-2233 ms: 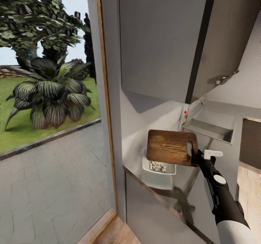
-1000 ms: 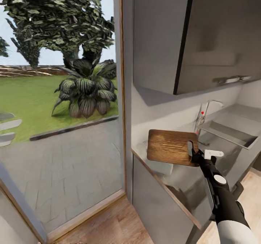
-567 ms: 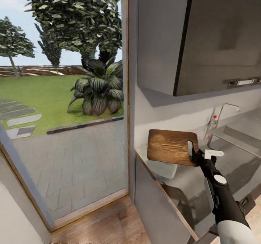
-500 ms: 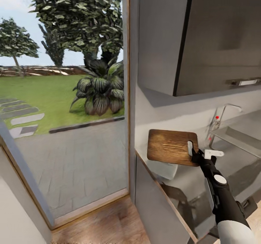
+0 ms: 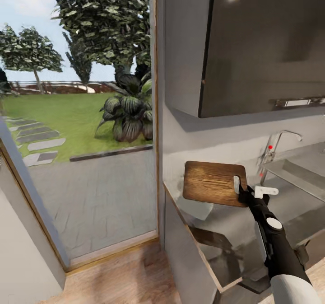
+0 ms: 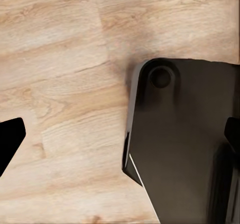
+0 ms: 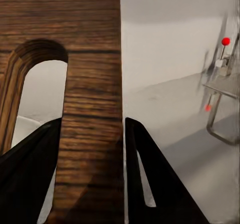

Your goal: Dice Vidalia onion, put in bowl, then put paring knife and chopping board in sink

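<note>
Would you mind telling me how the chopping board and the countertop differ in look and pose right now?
The chopping board is brown wood with visible grain; the countertop is smooth, glossy grey. The chopping board is held in the air by the right gripper, clamped at its handle-hole end, while the countertop lies fixed over the cabinets. The chopping board is far smaller than the countertop. Both are flat slabs.

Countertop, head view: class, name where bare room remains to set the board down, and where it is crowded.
Bare countertop lies between the held chopping board and the sink. It is crowded under the board, where the bowl sits, and by the tap. The right gripper grips the board's handle end.
</note>
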You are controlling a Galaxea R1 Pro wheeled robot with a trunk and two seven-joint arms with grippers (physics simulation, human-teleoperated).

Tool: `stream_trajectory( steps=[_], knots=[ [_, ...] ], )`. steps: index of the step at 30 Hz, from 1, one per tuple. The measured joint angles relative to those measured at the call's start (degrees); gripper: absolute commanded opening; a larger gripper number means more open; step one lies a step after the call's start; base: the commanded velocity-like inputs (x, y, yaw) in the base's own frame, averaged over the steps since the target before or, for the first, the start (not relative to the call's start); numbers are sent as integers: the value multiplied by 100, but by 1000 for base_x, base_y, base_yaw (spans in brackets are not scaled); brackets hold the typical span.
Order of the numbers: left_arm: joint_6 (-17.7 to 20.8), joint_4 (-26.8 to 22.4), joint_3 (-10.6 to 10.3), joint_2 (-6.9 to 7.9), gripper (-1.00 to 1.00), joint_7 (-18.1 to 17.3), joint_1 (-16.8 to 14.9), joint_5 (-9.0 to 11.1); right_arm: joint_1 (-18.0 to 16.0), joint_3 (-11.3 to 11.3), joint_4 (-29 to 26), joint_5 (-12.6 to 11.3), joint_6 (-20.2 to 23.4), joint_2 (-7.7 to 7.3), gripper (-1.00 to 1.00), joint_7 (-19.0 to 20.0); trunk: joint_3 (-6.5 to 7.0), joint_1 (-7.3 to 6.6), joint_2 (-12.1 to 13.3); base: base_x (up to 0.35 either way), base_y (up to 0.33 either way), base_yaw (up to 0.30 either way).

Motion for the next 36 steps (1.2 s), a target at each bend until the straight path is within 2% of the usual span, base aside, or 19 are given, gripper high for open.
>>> stream_trajectory(
  steps=[10,13,36],
  knots=[
    [0,-1,0,-2,100,-1,-2,0,0,0,0,2,0,0,-100,0,0,0,0,-277,-183,4],
    [0,0,0,-4,100,5,-2,0,-1,0,0,-1,0,1,-100,-2,0,-1,-1,-177,-252,202],
    [0,1,-1,-19,100,5,-2,1,0,0,1,-1,8,1,-100,-6,-43,-3,3,-91,-292,150]
  ],
)
